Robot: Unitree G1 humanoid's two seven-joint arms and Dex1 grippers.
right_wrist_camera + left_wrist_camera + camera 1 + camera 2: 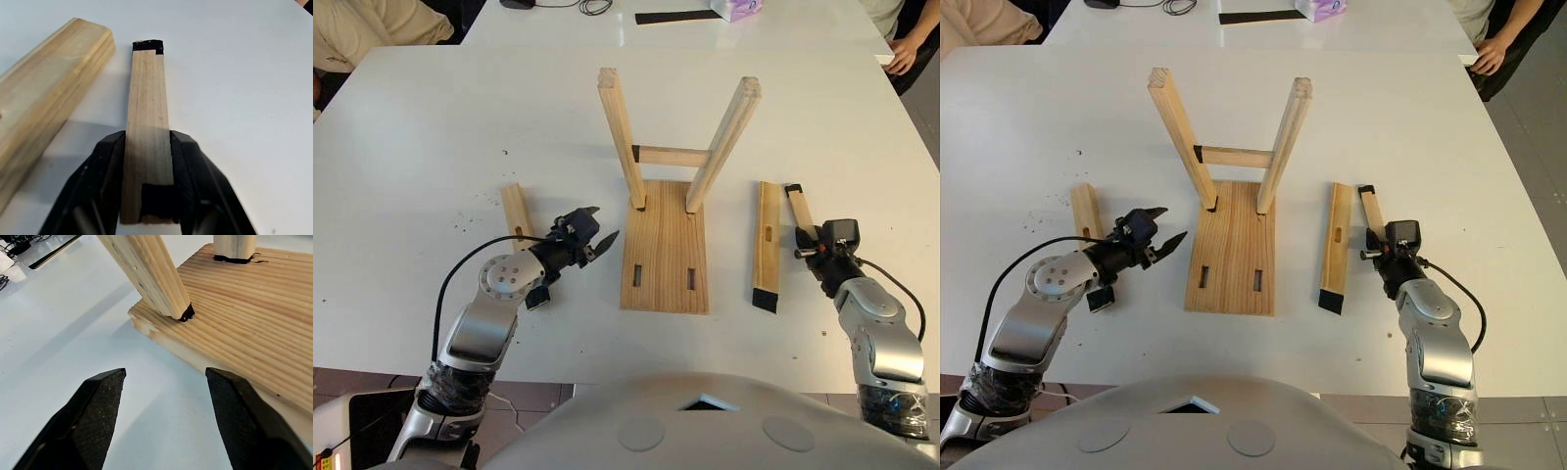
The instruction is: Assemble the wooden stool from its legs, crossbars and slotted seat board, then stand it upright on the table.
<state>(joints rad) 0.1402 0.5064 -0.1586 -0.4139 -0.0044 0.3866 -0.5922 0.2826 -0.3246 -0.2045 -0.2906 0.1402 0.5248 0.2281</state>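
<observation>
Bare table (431,127) lies open at upper left and upper right; at centre two upright legs (623,137) and a fitted crossbar (671,155) block passage, loose leg (768,240) and loose crossbar (800,208) crowding centre-right.

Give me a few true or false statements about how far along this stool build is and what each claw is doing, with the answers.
1. Two legs stand in the far slots of the seat board. True.
2. All four slots in the board are filled. False: the two near slots are empty.
3. The right claw is shut on a loose crossbar. True.
4. The left claw grips a leg. False: it is open and holds nothing, beside the board's left edge.
5. A fitted crossbar joins the two standing legs. True.
</observation>
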